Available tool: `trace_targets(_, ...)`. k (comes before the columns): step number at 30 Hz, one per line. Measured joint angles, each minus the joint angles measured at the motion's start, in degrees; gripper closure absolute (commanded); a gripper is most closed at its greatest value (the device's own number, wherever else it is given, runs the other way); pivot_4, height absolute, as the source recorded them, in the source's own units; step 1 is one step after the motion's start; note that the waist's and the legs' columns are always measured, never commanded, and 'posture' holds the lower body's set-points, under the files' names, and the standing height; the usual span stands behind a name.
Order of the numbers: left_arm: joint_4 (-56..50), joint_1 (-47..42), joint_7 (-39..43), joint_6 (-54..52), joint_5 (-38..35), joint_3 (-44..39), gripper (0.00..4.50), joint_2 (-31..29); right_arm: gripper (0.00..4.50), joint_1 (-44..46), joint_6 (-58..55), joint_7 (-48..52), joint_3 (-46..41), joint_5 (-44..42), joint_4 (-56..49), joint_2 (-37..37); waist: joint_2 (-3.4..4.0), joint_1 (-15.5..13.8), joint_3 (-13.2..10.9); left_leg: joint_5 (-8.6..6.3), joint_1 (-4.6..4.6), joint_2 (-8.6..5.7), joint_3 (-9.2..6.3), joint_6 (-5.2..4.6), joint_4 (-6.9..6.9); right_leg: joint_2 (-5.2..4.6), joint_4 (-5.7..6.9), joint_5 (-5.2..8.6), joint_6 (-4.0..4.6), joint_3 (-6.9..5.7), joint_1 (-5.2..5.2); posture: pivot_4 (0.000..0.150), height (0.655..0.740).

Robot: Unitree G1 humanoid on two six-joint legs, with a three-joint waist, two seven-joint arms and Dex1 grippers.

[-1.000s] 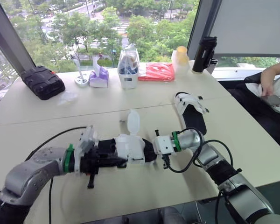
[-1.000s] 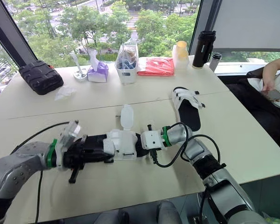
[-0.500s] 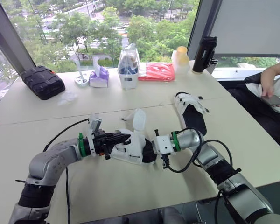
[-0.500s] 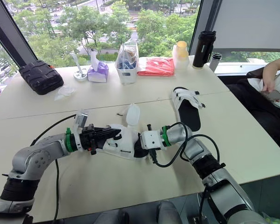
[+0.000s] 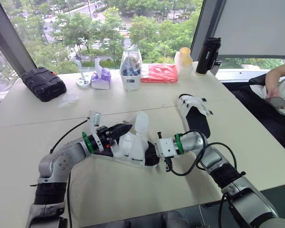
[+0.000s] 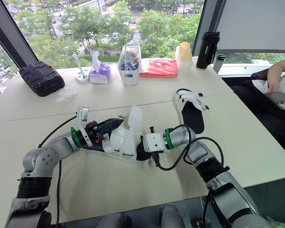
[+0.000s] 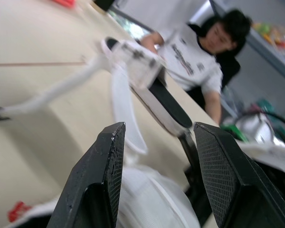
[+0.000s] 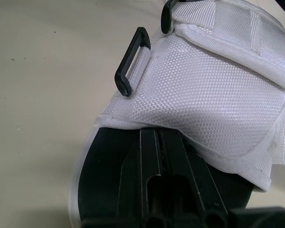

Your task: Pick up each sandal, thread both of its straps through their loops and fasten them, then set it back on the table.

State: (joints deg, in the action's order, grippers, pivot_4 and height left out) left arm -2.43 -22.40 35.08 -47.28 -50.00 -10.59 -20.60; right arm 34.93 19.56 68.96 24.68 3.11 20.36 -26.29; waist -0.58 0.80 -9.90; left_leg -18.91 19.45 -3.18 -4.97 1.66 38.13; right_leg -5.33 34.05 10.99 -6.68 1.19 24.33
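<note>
**STRAP THREADING, NEAR SANDAL: STEP IN HAND**

1. Holding side. The right pincer (image 8: 155,142) is closed on the black sole at one end of the near sandal (image 5: 131,148). The sandal is tilted, resting partly on the table (image 5: 133,194) in front of the robot.

2. Working side. The left pincer (image 7: 160,127) is partly open, with its fingers (image 7: 102,180) on either side of the white upper. The free strap (image 5: 141,121) stands upright just beyond it and is not gripped.

3. Status. On the side facing the right wrist, one black loop (image 8: 131,66) is empty. Judged from this, threading of this sandal is at an early stage.

4. Next move. Close the left pincer on the tip of the free strap, then steer the tip through the empty loop. The strap is limp and the loop narrow, so alignment will need care. The right pincer must keep the sole steady.

5. Surroundings. The far sandal (image 5: 194,113) lies flat to the right, well apart. Whether its straps are fastened cannot be told. The right arm's cable loops close to its heel and could snag.

6. Far edge of the table. A black case (image 5: 43,83), tissue box (image 5: 100,80), clear bag (image 5: 130,66), red packet (image 5: 159,73), bottle (image 5: 184,61) and black flask (image 5: 208,54) are all outside the working area. A seated person (image 5: 280,90) is beyond the right corner.
</note>
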Motion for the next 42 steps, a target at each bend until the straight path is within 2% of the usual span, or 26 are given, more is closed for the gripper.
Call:
trace_targets(6, 2.75, -0.62, -4.28, 4.64, 3.9, -2.34, 2.19, 0.5, 4.5, -0.12, 0.0, 0.0, 0.0, 0.01, -0.16, 0.0, -0.01, 0.03, 0.01, 0.02, 0.0, 0.0, 0.01, 0.03, 0.0, 0.0, -0.01, 0.0, 0.0, 0.0, 0.0, 0.15, 0.74)
trace_targets(10, 2.5, 0.06, -3.16, 3.48, 3.06, -4.78, 2.19, -3.51, 4.5, -0.2, -0.02, -0.03, 0.0, 0.01, -0.28, 0.0, 0.0, 0.13, 0.01, 0.01, 0.0, 0.0, 0.0, 0.02, 0.0, 0.01, -0.01, 0.0, 0.0, 0.0, 0.0, 0.15, 0.74)
trace_targets(14, -1.63, 7.16, 5.63, 2.78, 4.75, -1.8, 2.19, -12.26, 4.5, -0.21, 0.02, 0.03, 0.07, 0.0, -0.41, -0.03, 0.02, 0.23, 0.02, -0.01, 0.0, 0.0, 0.05, -0.02, -0.02, 0.0, -0.04, 0.01, 0.01, 0.04, 0.01, 0.15, 0.74)
trace_targets(19, -2.34, 9.49, 12.4, 8.67, 11.18, 3.64, 2.19, -15.19, 4.5, -0.01, -0.01, -0.13, 0.03, 0.07, 0.08, -0.08, -0.09, 0.02, 0.06, -0.01, -0.01, 0.01, 0.02, -0.01, -0.01, 0.01, -0.01, 0.11, 0.18, 0.02, -0.02, 0.15, 0.74)
trace_targets(24, -2.34, 11.75, 18.27, 12.88, 14.68, 4.82, 2.19, -19.05, 4.5, -0.05, 0.11, -0.09, 0.13, 0.07, -0.02, 0.05, -0.09, 0.21, 0.06, -0.01, -0.01, 0.03, 0.03, -0.02, -0.03, 0.01, -0.01, 0.07, 0.11, 0.01, 0.01, 0.15, 0.74)
trace_targets(28, -2.3, 13.26, 21.24, 19.23, 19.0, 5.6, 2.19, -20.57, 4.5, -0.09, 0.11, -0.1, 0.09, 0.07, 0.0, 0.02, -0.09, 0.12, 0.07, -0.01, -0.01, 0.04, 0.03, -0.02, -0.03, 0.01, -0.01, 0.11, 0.19, 0.01, 0.01, 0.15, 0.74)
trace_targets(36, 2.98, 12.13, 23.8, 43.17, 32.67, 7.6, 2.19, -21.93, 4.5, -0.11, 0.24, -0.1, 0.08, 0.07, 0.01, 0.0, -0.09, 0.09, 0.07, -0.02, 0.0, 0.04, 0.05, -0.03, -0.04, -0.01, -0.02, 0.11, 0.19, 0.01, 0.02, 0.15, 0.74)
trace_targets(42, 7.13, 11.1, 24.74, 51.82, 37.47, 11.14, 2.19, -20.67, 4.5, -0.01, 0.39, -0.1, 0.08, 0.08, 0.14, 0.0, -0.08, 0.08, 0.07, -0.02, 0.0, 0.03, 0.05, -0.04, -0.04, 0.0, -0.01, 0.02, 0.03, 0.0, 0.02, 0.15, 0.74)
